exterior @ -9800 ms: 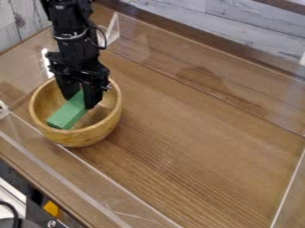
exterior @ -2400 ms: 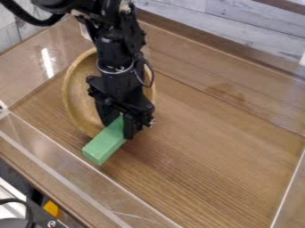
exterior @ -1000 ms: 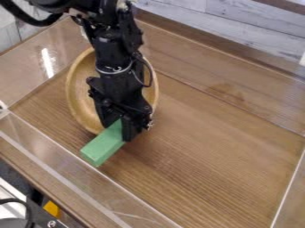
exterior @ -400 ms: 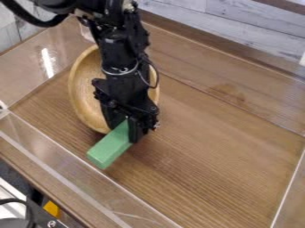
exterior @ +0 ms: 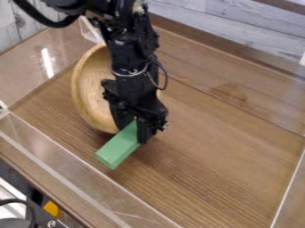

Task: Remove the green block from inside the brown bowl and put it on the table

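Surface: wood-grain table
Gripper: clenched on green block
Block: just beside tilted brown bowl

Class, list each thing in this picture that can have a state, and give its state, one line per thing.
End effector: shut on the green block, pointing down.
Green block: out of the bowl, tilted, low over the table.
Bowl: tipped up on its side, empty.
Table: bare wood, walled by clear plastic.
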Robot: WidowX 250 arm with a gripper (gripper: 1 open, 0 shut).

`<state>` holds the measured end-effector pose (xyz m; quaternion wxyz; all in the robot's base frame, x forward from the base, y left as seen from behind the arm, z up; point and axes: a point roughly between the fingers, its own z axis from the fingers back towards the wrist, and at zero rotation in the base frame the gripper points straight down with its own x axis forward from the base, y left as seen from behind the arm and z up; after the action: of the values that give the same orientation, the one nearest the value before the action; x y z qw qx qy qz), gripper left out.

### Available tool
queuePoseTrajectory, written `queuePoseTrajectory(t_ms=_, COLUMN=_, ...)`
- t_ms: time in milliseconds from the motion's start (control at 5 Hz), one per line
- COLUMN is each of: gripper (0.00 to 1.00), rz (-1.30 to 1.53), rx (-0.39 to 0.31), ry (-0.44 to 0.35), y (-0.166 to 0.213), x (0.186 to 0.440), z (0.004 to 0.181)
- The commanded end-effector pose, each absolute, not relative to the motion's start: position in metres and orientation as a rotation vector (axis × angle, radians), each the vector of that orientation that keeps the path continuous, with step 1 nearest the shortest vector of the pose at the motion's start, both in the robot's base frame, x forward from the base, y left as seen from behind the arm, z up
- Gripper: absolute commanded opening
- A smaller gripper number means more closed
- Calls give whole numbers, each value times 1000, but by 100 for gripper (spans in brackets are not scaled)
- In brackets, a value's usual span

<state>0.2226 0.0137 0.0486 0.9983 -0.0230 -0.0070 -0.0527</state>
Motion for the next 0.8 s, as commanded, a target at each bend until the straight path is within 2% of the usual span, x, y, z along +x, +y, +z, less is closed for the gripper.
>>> queuePoseTrajectory(t_ms=0, gripper=0, rz=-114, rx=-33, ry=-54, y=13, x=236, z=53)
queuePoseTrajectory(t_ms=600, gripper=0, rz=-134, rx=-34, ry=-67, y=8, x=243, z=54)
